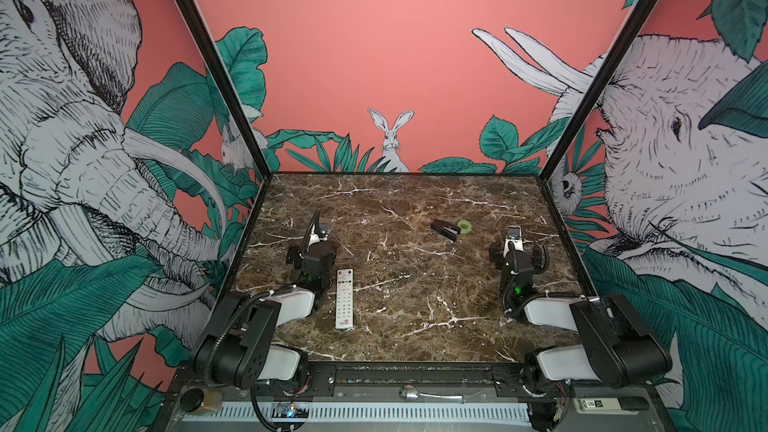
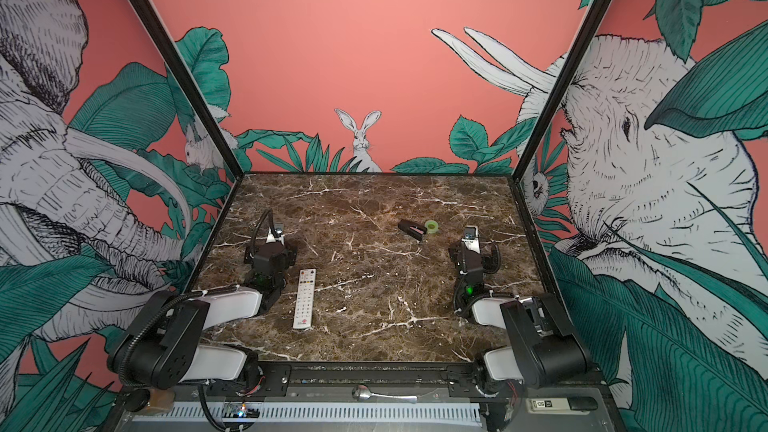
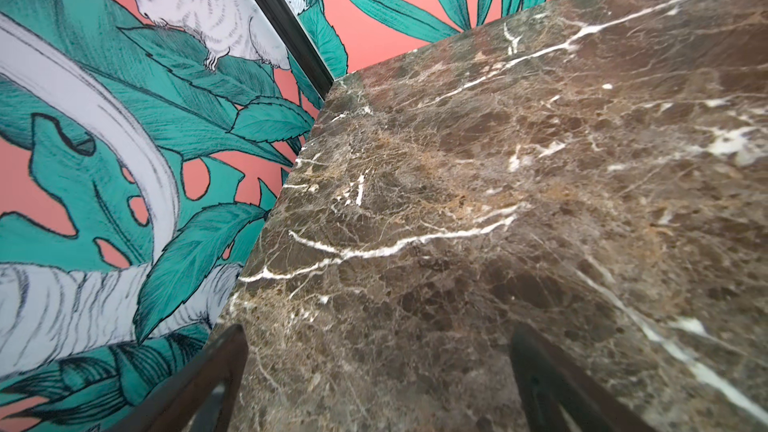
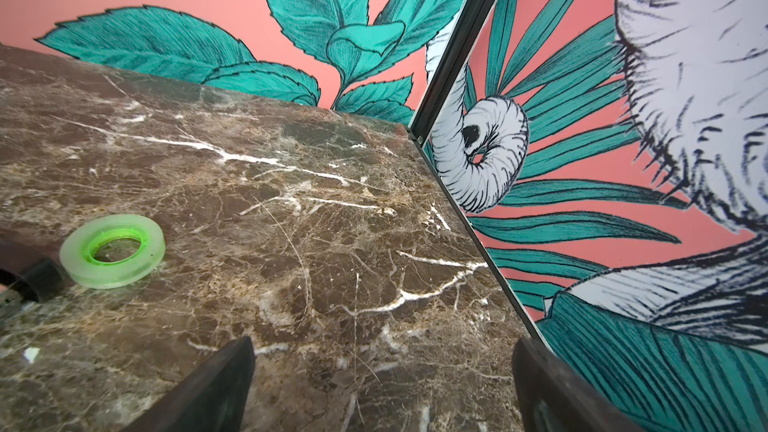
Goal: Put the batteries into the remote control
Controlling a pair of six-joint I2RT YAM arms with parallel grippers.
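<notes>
Left gripper and right gripper: my jaws wide, holding nothing. Remote control lies buttons-up at 5 o'clock from my left gripper.

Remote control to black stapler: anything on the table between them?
Nothing: in both top views only bare marble table lies between the remote control and the black stapler. The green tape roll sits beyond the stapler.

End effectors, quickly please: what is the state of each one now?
Left end effector: open, holding nothing.
Right end effector: open, holding nothing.
</notes>
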